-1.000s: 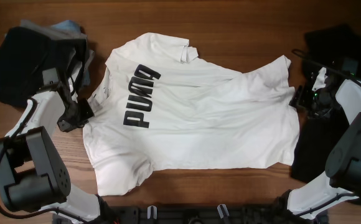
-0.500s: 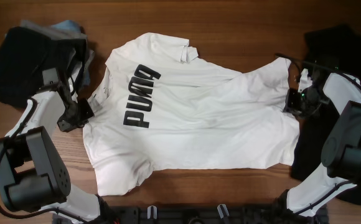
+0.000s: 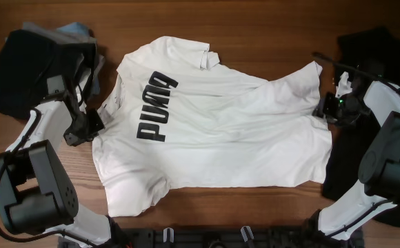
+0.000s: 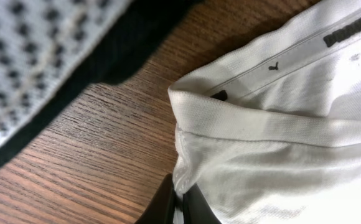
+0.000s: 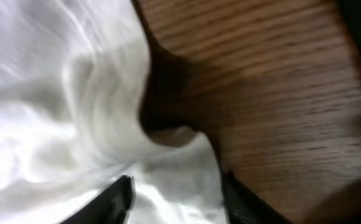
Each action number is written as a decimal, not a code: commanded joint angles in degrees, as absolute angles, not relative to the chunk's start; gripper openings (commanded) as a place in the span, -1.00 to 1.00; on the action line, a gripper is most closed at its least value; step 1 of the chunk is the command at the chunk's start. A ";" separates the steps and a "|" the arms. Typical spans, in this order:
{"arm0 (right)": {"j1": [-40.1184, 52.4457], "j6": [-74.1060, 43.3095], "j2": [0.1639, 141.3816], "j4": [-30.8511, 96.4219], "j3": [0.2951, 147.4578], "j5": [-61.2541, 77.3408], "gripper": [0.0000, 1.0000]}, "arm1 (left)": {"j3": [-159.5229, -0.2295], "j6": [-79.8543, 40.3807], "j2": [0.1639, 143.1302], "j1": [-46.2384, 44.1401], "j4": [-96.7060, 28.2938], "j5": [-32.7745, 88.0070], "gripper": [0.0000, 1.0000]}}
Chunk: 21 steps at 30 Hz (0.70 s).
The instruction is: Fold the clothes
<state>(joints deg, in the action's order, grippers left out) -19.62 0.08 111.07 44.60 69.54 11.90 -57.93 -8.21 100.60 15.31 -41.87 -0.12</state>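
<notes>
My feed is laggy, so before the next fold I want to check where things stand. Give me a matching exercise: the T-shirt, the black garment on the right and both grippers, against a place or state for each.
Things:
1. white T-shirt
2. black garment
3. left gripper
4. right gripper

Places or states:
A. lies at the far right, beside the shirt
B. jaws apart over the shirt's right edge
C. spread out in the middle, lettering up
D. shut on the shirt's collar edge

Pairs: 1-C, 2-A, 3-D, 4-B
</notes>
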 commanded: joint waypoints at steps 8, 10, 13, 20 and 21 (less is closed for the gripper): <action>-19.38 -1.08 110.39 46.37 71.72 11.55 -0.46 | -57.98 -7.94 99.53 15.22 -41.52 0.60 -0.92; -19.46 -3.27 110.39 42.96 71.72 8.51 -0.58 | -57.98 -7.94 99.53 15.22 -41.52 0.58 -0.92; -19.86 -8.67 110.34 39.22 71.85 7.44 -0.69 | -57.98 -7.94 99.53 15.22 -41.54 0.60 -0.92; -20.23 -5.65 109.30 52.49 74.22 7.20 0.32 | -57.98 -7.92 99.53 15.22 -41.54 0.58 -0.92; -20.29 -4.67 109.30 54.24 73.63 6.28 0.36 | -57.98 -7.92 99.53 15.22 -41.54 0.58 -0.92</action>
<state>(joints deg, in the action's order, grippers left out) -19.73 -7.05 110.61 52.14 73.43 8.08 -57.93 -8.21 100.60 15.31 -41.71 -0.10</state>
